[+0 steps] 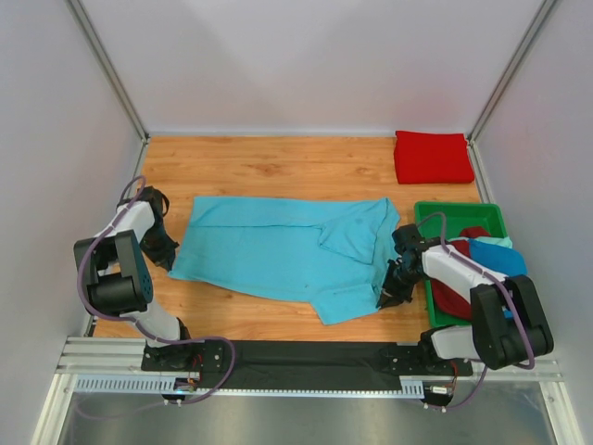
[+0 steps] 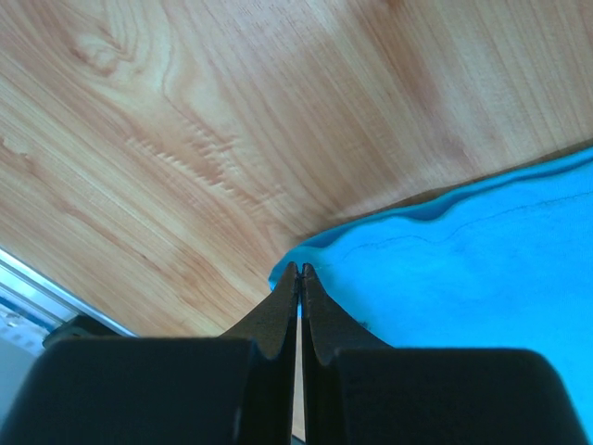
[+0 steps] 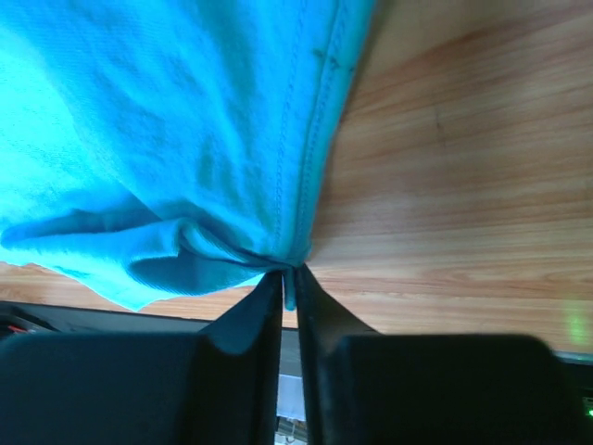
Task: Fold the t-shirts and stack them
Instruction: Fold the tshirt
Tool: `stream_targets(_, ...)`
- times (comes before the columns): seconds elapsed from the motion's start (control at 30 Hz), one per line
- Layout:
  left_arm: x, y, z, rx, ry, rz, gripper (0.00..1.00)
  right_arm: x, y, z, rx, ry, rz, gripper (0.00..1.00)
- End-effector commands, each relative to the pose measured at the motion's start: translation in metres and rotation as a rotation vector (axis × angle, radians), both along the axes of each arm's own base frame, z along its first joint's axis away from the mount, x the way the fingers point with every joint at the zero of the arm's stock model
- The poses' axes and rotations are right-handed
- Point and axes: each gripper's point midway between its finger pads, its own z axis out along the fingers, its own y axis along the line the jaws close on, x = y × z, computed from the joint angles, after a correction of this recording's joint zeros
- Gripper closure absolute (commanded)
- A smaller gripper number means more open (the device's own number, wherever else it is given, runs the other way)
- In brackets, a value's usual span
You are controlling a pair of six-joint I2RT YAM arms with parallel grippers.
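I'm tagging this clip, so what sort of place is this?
Probably a robotics lab cell: white panels on aluminium framing enclose a wooden table, and two robot arms bolted at its near edge flank a turquoise t-shirt.

Piled shirts (image 1: 500,258) in green tray (image 1: 454,208) partly hidden by right arm (image 1: 451,266); turquoise shirt (image 3: 139,120) cropped in wrist views.

Left arm (image 1: 123,278) and right arm (image 1: 454,267): white shells, chunky black joints, looping grey-purple cables (image 1: 81,271), black tapered jaws, black base plate (image 1: 306,353), lower frame.
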Motion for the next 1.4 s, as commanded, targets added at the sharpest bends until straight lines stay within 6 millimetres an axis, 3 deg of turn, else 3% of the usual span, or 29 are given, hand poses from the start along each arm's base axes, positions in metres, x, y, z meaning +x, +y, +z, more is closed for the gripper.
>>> stream_targets(0.0, 0.008, 0.006, 0.005, 0.02, -0.023, 0.001, 1.0, 0.007, 0.004, -0.001, 0.01, -0.018, -0.008, 0.92)
stream_targets(0.07, 0.008, 0.007, 0.007, 0.025, -0.024, 0.003, 1.0, 0.004, 0.004, 0.0, 0.009, -0.006, -0.011, 0.91)
stream_targets(0.17, 0.01, 0.007, 0.007, 0.026, -0.028, 0.0, 1.0, -0.001, 0.002, 0.003, 0.003, 0.015, -0.02, 0.77)
stream_targets(0.33, 0.012, 0.006, 0.005, 0.013, -0.024, -0.008, 1.0, 0.001, 0.004, 0.019, 0.015, -0.005, -0.025, 0.76)
stream_targets(0.7, 0.017, 0.006, 0.005, 0.01, -0.029, -0.011, 1.0, 0.007, 0.007, 0.012, 0.016, 0.011, -0.039, 0.9)
stream_targets(0.83, 0.018, 0.007, 0.006, 0.015, -0.03, -0.012, 1.0, 0.005, 0.006, 0.01, 0.014, 0.019, -0.047, 1.0)
stream_targets(0.93, 0.016, 0.01, 0.007, 0.027, -0.019, -0.017, 1.0, -0.006, 0.001, 0.009, -0.009, 0.044, -0.047, 1.0)
stream_targets(1.13, 0.003, 0.015, 0.005, 0.061, 0.033, -0.015, 1.0, -0.051, -0.011, 0.023, -0.026, 0.096, -0.097, 1.0)
stream_targets(1.37, -0.007, 0.011, -0.006, 0.044, 0.066, 0.002, 1.0, -0.074, -0.007, 0.032, 0.025, 0.104, -0.154, 1.0)
